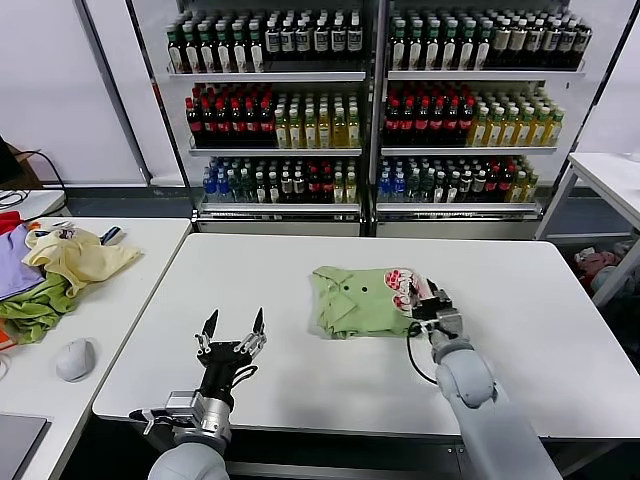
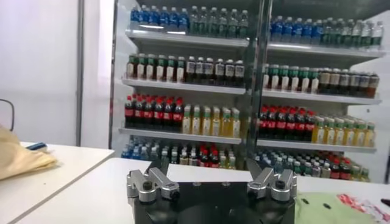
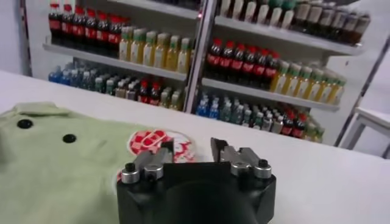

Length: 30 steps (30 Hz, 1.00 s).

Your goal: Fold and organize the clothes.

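The light green polo shirt (image 1: 355, 300) lies folded at the middle of the white table (image 1: 300, 260), collar and buttons up, with its red-and-white patch (image 1: 403, 284) at the right end. My right gripper (image 1: 428, 298) is low at that right edge, open, with one finger (image 3: 163, 150) over the patch (image 3: 149, 141) and the other over bare table. The shirt fills the left side of the right wrist view (image 3: 55, 164). My left gripper (image 1: 233, 326) is open and empty, fingers up, above the table's front left; the shirt's corner shows beside it (image 2: 329, 208).
A side table on the left holds a pale yellow garment (image 1: 82, 256), a darker green cloth (image 1: 35, 308) and a grey mouse (image 1: 75, 358). Shelves of bottles (image 1: 370, 110) stand behind. Another white table (image 1: 612, 172) is at the far right.
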Available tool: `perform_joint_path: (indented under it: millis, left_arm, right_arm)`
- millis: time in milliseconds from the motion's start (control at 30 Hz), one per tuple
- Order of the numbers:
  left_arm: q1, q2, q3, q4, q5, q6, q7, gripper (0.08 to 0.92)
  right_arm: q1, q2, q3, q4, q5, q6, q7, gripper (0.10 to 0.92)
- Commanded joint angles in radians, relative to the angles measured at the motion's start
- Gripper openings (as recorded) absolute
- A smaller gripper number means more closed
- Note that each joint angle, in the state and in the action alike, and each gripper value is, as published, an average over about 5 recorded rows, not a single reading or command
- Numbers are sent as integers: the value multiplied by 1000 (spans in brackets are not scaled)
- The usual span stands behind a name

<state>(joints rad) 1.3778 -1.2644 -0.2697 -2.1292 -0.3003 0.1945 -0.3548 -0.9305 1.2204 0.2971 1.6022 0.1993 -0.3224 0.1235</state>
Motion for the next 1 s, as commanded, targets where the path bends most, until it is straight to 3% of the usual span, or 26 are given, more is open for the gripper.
perform_joint_path:
  millis: [33, 333, 433, 1000]
  left_arm:
    - [-3, 1, 13, 3, 2, -1, 15, 823]
    - [-10, 7, 17, -4, 2, -6, 22, 823]
    - [-5, 11, 17, -5, 1, -7, 25, 823]
    - [24, 26, 19, -29, 4, 36, 86, 823]
  right_arm:
    - [-291, -30, 219, 306, 5, 106, -23, 515]
    - [-550, 0, 335, 502, 37, 202, -41, 768]
    - [-607, 16, 347, 552, 43, 194, -56, 813]
    - [-689, 79, 342, 623, -11, 236, -52, 823]
